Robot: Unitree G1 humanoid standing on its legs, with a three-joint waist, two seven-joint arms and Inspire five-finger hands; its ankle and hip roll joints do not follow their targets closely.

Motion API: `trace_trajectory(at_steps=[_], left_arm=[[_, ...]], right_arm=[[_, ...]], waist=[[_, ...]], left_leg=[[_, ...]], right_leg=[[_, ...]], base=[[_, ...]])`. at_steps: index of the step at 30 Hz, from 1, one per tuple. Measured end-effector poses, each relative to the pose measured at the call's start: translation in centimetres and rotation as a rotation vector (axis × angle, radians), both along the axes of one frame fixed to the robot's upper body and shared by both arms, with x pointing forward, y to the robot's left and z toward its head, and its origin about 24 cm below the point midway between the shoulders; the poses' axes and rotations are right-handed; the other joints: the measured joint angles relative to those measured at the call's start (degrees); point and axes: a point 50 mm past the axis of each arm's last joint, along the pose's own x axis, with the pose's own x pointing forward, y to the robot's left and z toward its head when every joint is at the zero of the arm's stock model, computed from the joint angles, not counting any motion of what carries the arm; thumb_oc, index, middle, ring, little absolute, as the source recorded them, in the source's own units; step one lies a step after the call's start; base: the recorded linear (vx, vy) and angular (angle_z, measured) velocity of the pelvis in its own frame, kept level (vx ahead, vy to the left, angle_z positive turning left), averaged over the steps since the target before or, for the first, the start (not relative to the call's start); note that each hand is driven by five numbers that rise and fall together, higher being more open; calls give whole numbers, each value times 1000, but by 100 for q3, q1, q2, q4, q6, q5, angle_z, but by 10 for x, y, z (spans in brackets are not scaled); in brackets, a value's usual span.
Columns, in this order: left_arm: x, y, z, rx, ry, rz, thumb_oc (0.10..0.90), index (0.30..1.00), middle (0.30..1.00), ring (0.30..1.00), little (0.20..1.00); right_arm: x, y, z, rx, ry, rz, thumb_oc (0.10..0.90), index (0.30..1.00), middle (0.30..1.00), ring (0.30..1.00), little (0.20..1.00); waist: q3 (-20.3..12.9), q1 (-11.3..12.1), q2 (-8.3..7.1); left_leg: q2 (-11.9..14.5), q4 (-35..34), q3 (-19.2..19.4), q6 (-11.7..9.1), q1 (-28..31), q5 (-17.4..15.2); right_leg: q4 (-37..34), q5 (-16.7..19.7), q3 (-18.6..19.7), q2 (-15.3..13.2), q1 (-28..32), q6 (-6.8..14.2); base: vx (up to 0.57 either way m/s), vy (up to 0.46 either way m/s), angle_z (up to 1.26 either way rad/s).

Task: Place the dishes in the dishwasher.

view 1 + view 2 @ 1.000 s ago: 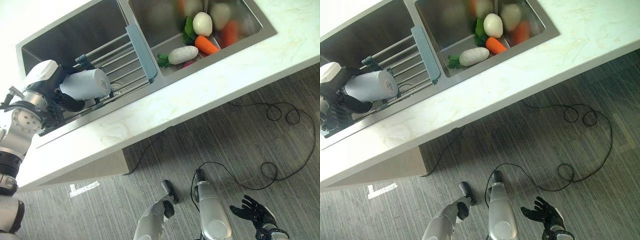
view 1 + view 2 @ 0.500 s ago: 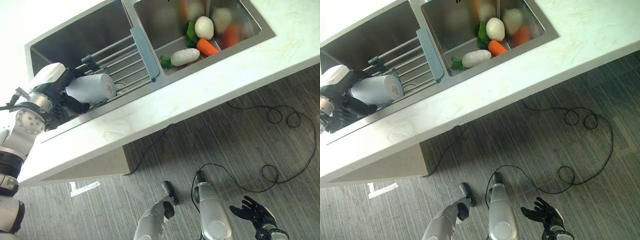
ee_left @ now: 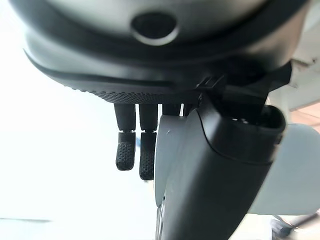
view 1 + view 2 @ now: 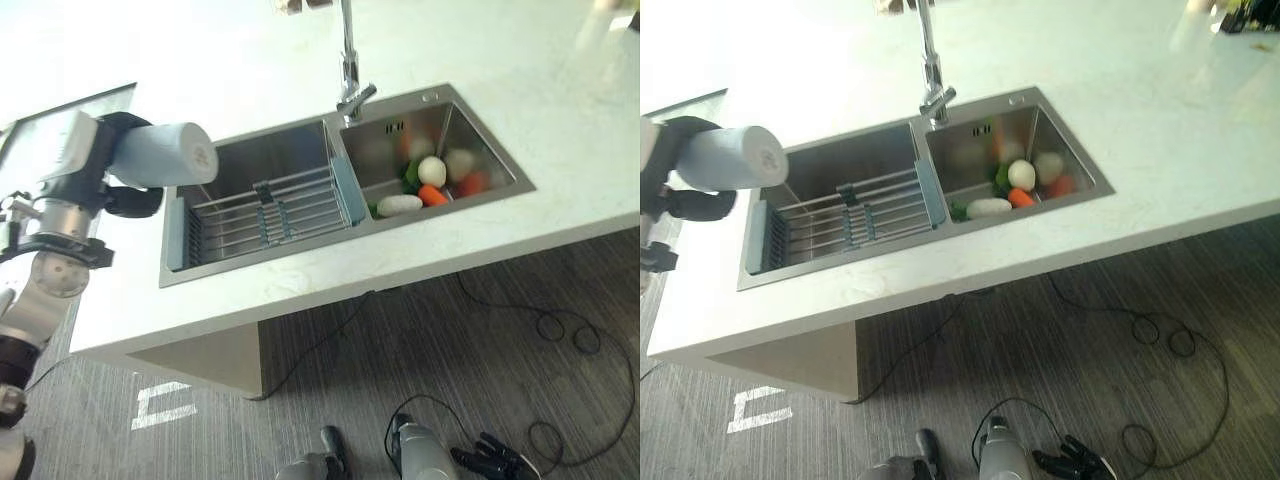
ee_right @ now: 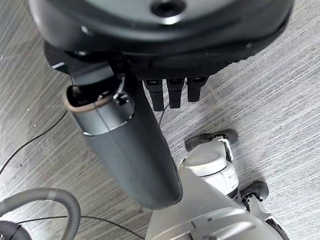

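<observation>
The white counter (image 4: 470, 215) carries a double sink (image 4: 240, 175), with a wire rack (image 4: 265, 215) in the left basin and vegetables (image 4: 425, 185) in the right. No dishwasher is visible, so the carry calls for keeping the pale cup (image 4: 165, 155) level and clear of the counter's left edge. The left hand (image 4: 120, 165), fingers wrapped round the cup, holds it above the sink's left end. The right hand (image 4: 1080, 465) hangs low over the floor, fingers relaxed and empty.

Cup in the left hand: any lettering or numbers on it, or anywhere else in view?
Cup in the left hand: small dark mark on its base, too blurred to read.
Right sink basin: dark mark on its back wall, too small to read.
Floor: white marking, a shape, no legible lettering.
</observation>
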Motion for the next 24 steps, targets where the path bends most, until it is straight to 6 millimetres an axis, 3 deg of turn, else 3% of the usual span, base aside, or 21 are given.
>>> trace_trajectory(at_steps=[1, 4, 8, 10, 12, 14, 15, 16, 18, 21, 24], left_arm=[[-6, 8, 2, -14, -36, 32, 400, 300, 300, 300, 300], [-14, 17, 6, -39, -80, 69, 400, 300, 300, 300, 300], [-20, 20, -4, -41, -57, 80, 400, 300, 300, 300, 300], [-27, 22, -13, -46, -41, 84, 400, 300, 300, 300, 300], [-38, 20, -35, -83, -2, 77, 400, 300, 300, 300, 300], [-46, 19, -50, -98, 35, 74, 400, 300, 300, 300, 300], [-50, 11, -67, -181, 25, 53, 400, 300, 300, 300, 300], [-55, 13, -73, -203, 25, 68, 400, 300, 300, 300, 300], [-56, 12, -87, -308, -32, 86, 400, 300, 300, 300, 300], [-64, 16, -114, -360, -26, 161, 400, 300, 300, 300, 300], [-64, 11, -120, -357, -32, 153, 400, 300, 300, 300, 300]], right_arm=[[-5, 0, -1, 2, 15, -3, 800, 900, 900, 900, 900], [-1, 1, -1, 2, 15, 25, 800, 900, 900, 900, 900], [-8, 5, -5, 47, 83, 86, 800, 900, 900, 900, 900], [-8, 5, -6, 58, 107, 112, 800, 900, 900, 900, 900], [-12, 4, -7, 56, 144, 158, 800, 900, 900, 900, 900], [-14, 0, -5, 44, 155, 194, 800, 900, 900, 900, 900], [-21, -4, -5, 38, 173, 206, 800, 900, 900, 900, 900], [-13, -9, -2, 23, 161, 212, 800, 900, 900, 900, 900], [-12, -23, 3, -30, 167, 187, 800, 900, 900, 900, 900], [-1, -28, 7, -51, 118, 138, 800, 900, 900, 900, 900], [9, -34, 13, -66, 43, 97, 800, 900, 900, 900, 900]], waist=[[-167, 96, -2], [-202, 236, -6], [-457, 342, -39], [-478, 462, -50], [-559, 601, -44], [-564, 694, -7], [-520, 730, 59], [-500, 994, 86], [-459, 972, 166], [-284, 968, -134], [-246, 895, -149]], left_leg=[[2, 0, -19, 9, 11, -4], [2, -11, -100, 19, 132, 3], [10, -46, -253, -62, 139, 10], [21, -69, -379, -111, 144, 42], [53, -166, -702, -231, 30, 135], [149, -440, -706, -257, -47, 241], [416, -705, -306, -336, -151, 203], [783, -391, -81, -474, -420, 217], [1135, -101, 272, -883, -559, 319], [1126, 212, 366, -948, 2, 298], [1095, 410, 583, -985, 536, 81]], right_leg=[[3, -31, -17, 0, 14, -7], [4, -61, -79, 0, 175, -26], [23, -131, -200, 8, 234, -36], [96, -151, -287, 22, 309, -79], [29, -154, -524, 104, 389, -211], [32, -112, -721, 105, 398, -270], [-145, 5, -779, 43, 411, -394], [-175, -100, -980, -17, 373, -471], [-303, -77, -1581, -208, 497, -433], [-361, 52, -1951, -878, 716, -264], [-611, 383, -2272, -1304, 744, -132]], base=[[-64, -107, 12], [-75, -130, 11], [-61, -159, 17], [-83, -205, 28], [-203, -190, 69], [-321, -96, 157], [-483, 72, 263], [-490, 146, 261], [-312, 182, 149], [-293, 251, 120], [-258, 275, 84]])
